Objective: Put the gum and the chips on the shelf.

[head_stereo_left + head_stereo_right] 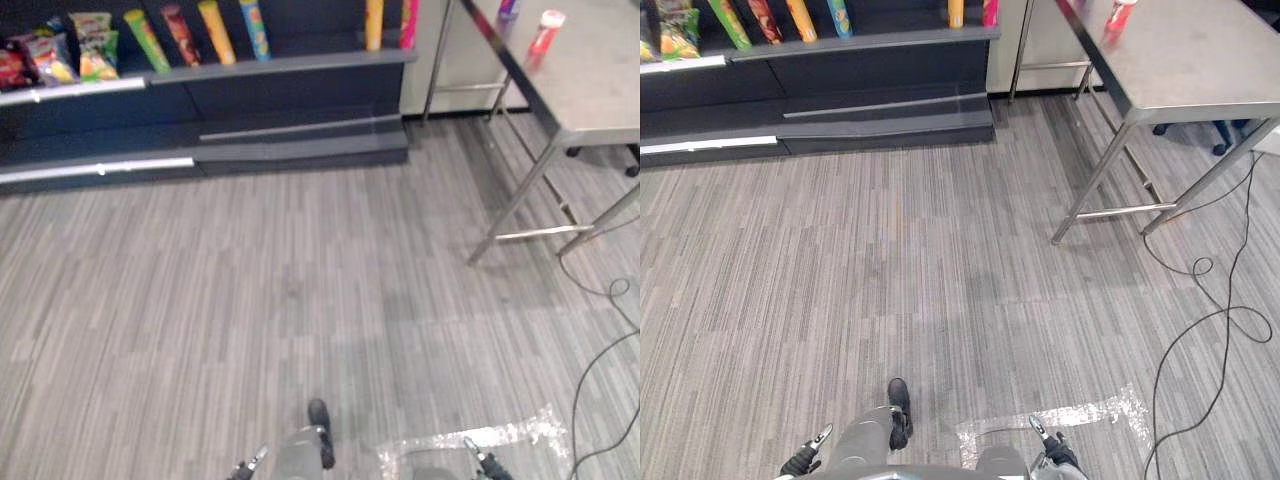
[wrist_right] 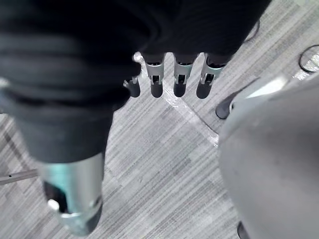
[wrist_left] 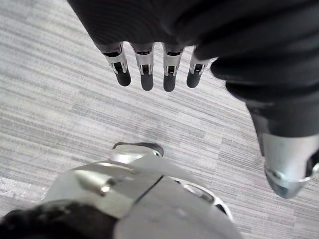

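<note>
My left hand and right hand hang empty, fingers straight and apart; the small white-capped container, probably the gum, stands on the grey metal table, well apart from the dark blue shelf; fetching and shelving, I judge, all remain; which chips are mine I cannot tell.

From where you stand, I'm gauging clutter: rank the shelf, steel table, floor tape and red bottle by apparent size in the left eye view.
1. shelf
2. steel table
3. floor tape
4. red bottle
Tape lies nearest the camera, which may inflate it against the bottle.
</note>
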{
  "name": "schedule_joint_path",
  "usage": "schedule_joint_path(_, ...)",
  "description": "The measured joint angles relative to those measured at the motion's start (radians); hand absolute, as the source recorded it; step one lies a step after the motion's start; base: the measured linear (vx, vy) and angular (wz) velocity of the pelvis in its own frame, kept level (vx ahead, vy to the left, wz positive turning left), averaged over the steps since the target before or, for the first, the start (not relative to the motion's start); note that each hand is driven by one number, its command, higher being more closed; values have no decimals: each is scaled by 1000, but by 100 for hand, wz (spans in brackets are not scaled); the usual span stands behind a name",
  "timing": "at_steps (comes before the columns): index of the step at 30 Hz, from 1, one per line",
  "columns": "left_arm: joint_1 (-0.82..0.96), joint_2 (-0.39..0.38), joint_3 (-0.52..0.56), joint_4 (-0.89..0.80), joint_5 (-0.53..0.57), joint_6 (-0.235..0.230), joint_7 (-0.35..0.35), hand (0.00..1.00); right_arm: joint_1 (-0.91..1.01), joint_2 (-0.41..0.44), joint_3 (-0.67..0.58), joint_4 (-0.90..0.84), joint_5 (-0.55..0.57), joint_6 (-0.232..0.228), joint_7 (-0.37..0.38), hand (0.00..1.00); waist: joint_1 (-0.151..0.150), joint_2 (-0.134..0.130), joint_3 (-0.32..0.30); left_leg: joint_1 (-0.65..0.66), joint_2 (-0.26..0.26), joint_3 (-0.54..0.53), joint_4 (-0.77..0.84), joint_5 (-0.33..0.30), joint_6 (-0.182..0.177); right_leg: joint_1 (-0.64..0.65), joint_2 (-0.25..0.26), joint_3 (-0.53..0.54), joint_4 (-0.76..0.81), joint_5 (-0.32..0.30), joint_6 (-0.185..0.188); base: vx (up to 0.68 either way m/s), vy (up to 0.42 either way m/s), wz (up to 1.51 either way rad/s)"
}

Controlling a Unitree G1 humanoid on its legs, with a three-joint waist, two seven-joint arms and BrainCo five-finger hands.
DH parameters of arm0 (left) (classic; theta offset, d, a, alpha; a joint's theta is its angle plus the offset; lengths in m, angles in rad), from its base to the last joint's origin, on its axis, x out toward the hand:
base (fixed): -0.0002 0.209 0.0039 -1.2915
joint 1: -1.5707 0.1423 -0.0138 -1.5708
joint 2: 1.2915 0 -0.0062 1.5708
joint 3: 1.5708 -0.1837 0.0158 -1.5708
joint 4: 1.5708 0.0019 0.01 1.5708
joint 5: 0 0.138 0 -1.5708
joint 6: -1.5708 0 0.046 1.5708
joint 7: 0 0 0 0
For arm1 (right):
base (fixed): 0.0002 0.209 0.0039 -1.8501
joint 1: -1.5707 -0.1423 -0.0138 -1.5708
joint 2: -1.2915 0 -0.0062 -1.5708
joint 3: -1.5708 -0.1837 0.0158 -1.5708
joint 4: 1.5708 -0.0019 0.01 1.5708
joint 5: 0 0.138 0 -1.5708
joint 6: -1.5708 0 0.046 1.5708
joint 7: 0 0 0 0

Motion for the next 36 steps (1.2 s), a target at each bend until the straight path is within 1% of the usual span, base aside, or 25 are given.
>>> schedule_joint_path(2, 0, 2, -2, -2, 26, -1, 0, 0, 1, 1, -18, -1, 0, 0, 3, 0, 5, 2, -6, 38, -9, 26, -2, -20, 26, -31, -6, 41, 83, 76, 4, 429, 264, -30)
schedule_joint_path(4, 2, 5, -30, -7, 37, -1, -1, 0, 11, 0, -19, -9, 0, -2, 18, 0, 19, 13, -10, 124, -11, 48, -30, -34, 48, -120, -4, 45, 310, 219, 4, 373, 220, -37)
schedule_joint_path(5, 2, 5, -38, -7, 38, -1, -1, 0, 14, -2, -19, -15, 0, -3, 22, 0, 18, 15, -10, 153, -12, 47, -42, -40, 57, -144, -6, 36, 383, 249, 8, 333, 175, -18)
schedule_joint_path(6, 1, 7, -64, -9, 38, -2, -3, 0, 17, -3, -17, -19, -1, -7, 24, 0, 10, 24, -4, 213, -18, 41, -72, -50, 63, -190, -9, 2, 536, 244, 9, 304, 127, 4)
schedule_joint_path(7, 1, 5, -73, -10, 38, -4, -8, 0, 20, -11, -5, -23, -1, -8, 24, 0, 2, 29, -2, 287, -22, 32, -122, -71, 58, -227, -6, -51, 642, 206, -21, 356, 107, 9)
schedule_joint_path(8, 2, 4, -72, -8, 38, -4, -10, 0, 21, -16, 6, -25, -1, -8, 24, 0, 0, 33, -1, 322, -24, 21, -149, -85, 47, -245, -6, -85, 676, 171, -33, 292, 52, 3)
schedule_joint_path(9, 1, 4, -71, -7, 38, -4, -12, 0, 23, -23, 35, -31, -2, -8, 24, 0, -4, 34, -1, 377, -28, 14, -194, -107, 30, -290, -6, -142, 706, 92, -55, 230, 14, -1)
schedule_joint_path(11, 0, -3, -63, -7, 38, -3, -13, 0, 24, -31, 61, -46, -1, -9, 25, 0, -10, 39, 1, 414, -25, 12, -213, -111, 25, -355, 19, -195, 640, 25, -57, 245, -62, 7)
schedule_joint_path(14, -9, -29, -9, -8, 38, -1, -15, 0, 43, -34, 60, -53, 0, -8, 25, 0, -16, 57, 9, 450, 11, -16, -210, -150, -20, -407, 88, -214, 329, 35, -47, 273, -186, 26)
schedule_joint_path(16, -11, -36, 38, -11, 61, -2, -15, 0, 58, -28, 59, -54, 0, -8, 24, 0, -15, 50, 10, 472, 29, -41, -214, -183, -54, -395, 98, -187, 62, 120, -37, 310, -286, 40)
schedule_joint_path(17, -8, -39, 73, -10, 67, -2, -13, 0, 75, -20, 59, -54, 0, -7, 24, 0, -11, 37, 12, 499, 33, -52, -217, -205, -87, -381, 80, -172, -61, 208, -31, 392, -349, 26)
schedule_joint_path(18, -4, -51, 101, -9, 67, -1, -10, 0, 88, -20, 55, -55, 0, -7, 22, 0, -11, 38, 8, 525, 51, -55, -221, -221, -110, -360, 90, -195, -59, 298, -41, 486, -402, 21)
schedule_joint_path(19, 0, -79, 130, -10, 68, -2, -11, 0, 89, -31, 55, -60, -1, -7, 23, 0, -9, 67, 6, 541, 85, -41, -227, -219, -120, -372, 122, -212, -6, 256, -71, 418, -318, 8)
schedule_joint_path(21, -1, -101, 142, -30, 68, -12, -17, 0, 89, -30, 52, -81, -1, -10, 24, 0, -11, 83, 8, 560, 109, -28, -229, -173, -131, -387, 134, -230, 80, 177, -105, 342, -241, 12)
schedule_joint_path(24, -6, -145, 180, -49, 70, -15, -19, 0, 100, -26, 39, -92, -1, -9, 25, 0, -11, 84, -2, 589, 133, -32, -219, -101, -144, -361, 134, -262, 158, 76, -116, 340, -221, 28)
schedule_joint_path(26, -9, -159, 210, -65, 70, -17, -20, 0, 98, -24, 30, -92, -1, -8, 24, 0, -11, 92, -12, 565, 151, -44, -138, -90, -147, -337, 134, -277, 170, 38, -120, 242, -155, 25)
schedule_joint_path(27, -7, -158, 216, -75, 70, -18, -20, 0, 98, -19, 27, -92, -1, -9, 24, 0, -9, 83, -14, 510, 165, -58, -8, -91, -147, -315, 132, -282, 168, 21, -119, 200, -140, 26)
schedule_joint_path(28, -8, -156, 225, -82, 67, -18, -20, 0, 100, -22, 27, -96, -1, -8, 24, 0, -12, 83, -17, 416, 189, -108, 191, -73, -175, -290, 129, -297, 169, 9, -118, 203, -130, 26)
schedule_joint_path(29, -9, -156, 239, -89, 67, -17, -20, 0, 101, -23, 31, -97, -1, -8, 24, 0, -11, 84, -17, 367, 200, -136, 296, -46, -193, -277, 130, -301, 171, -1, -120, 292, -98, 17)
schedule_joint_path(30, -8, -158, 258, -102, 57, -18, -18, 0, 107, -23, 41, -100, -1, -8, 24, 0, -6, 77, -14, 291, 210, -183, 463, 47, -198, -251, 131, -301, 186, -19, -137, 260, -43, 0)
schedule_joint_path(31, -6, -157, 257, -108, 55, -18, -18, 0, 108, -24, 50, -104, 0, -8, 22, 0, -4, 72, -10, 262, 220, -189, 539, 84, -195, -233, 132, -299, 188, -35, -148, 320, -6, -1)
schedule_joint_path(32, -5, -156, 255, -113, 55, -18, -19, 0, 105, -27, 69, -113, 0, -8, 22, 0, -6, 74, -10, 198, 236, -184, 671, 60, -184, -196, 132, -295, 190, -59, -156, 276, 50, -2)
schedule_joint_path(33, -6, -151, 254, -122, 55, -19, -20, 0, 104, -28, 82, -123, 1, -9, 22, 0, -3, 71, -9, 139, 234, -160, 757, -8, -165, -159, 127, -290, 184, -75, -151, 273, 68, -4)
schedule_joint_path(35, -6, -149, 250, -133, 47, -22, -20, 0, 100, -28, 100, -132, 7, -9, 22, 0, 3, 63, -8, 68, 234, -92, 750, -91, -134, -114, 107, -285, 176, -92, -139, 254, 129, -16)
schedule_joint_path(36, -6, -148, 245, -137, 14, -28, -20, 0, 91, -26, 101, -132, 18, -9, 20, 0, 12, 61, -8, 29, 233, -54, 677, -125, -122, -90, 96, -272, 166, -94, -131, 271, 180, -28)
